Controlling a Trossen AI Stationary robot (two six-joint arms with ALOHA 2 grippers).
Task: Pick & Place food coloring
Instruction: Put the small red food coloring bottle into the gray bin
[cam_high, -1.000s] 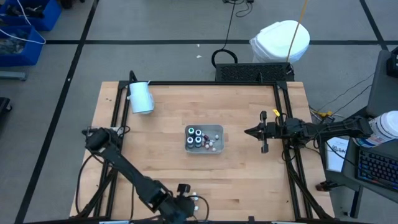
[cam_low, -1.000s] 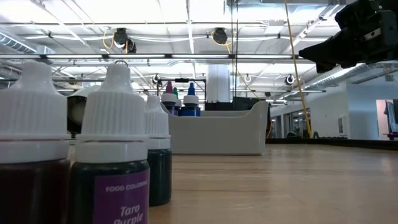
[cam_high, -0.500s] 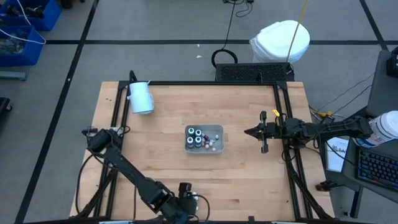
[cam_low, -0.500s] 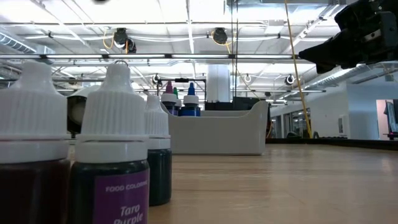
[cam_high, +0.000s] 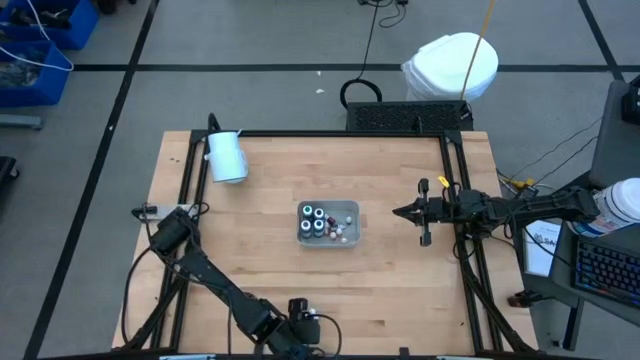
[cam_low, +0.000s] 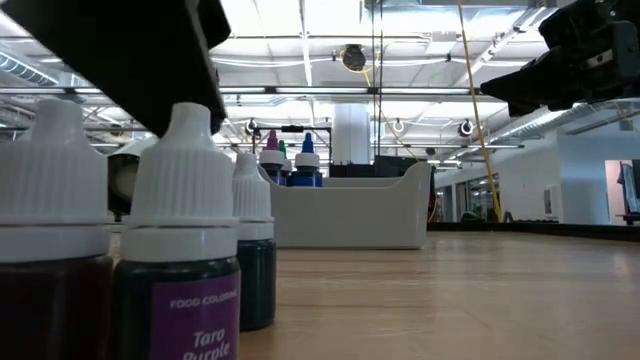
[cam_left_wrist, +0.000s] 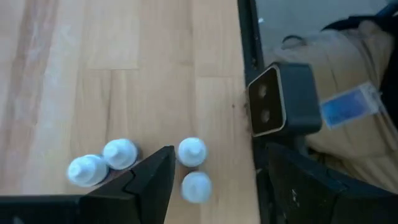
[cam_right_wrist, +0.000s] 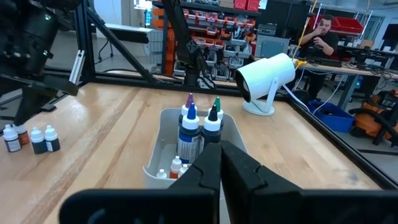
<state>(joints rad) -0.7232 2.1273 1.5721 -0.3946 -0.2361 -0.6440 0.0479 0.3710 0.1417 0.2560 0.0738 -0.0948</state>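
Pale wooden tabletop (cam_high: 260, 240) spans the scene. At its near edge the left gripper (cam_left_wrist: 214, 180) hovers with jaws spread, empty, over four small white-capped food coloring bottles (cam_left_wrist: 191, 152). Descending off-centre could topple them. Mid-table sits the grey plastic tray (cam_high: 328, 224) holding more bottles; the right gripper (cam_high: 402, 212) waits clenched beyond.

Both arms are matte black and boxy-jointed with thin black cables trailing behind the pincers, the left gripper (cam_left_wrist: 211, 180) ending in two wedge-shaped black fingers, the right gripper (cam_right_wrist: 221, 163) in two tapering black ones.
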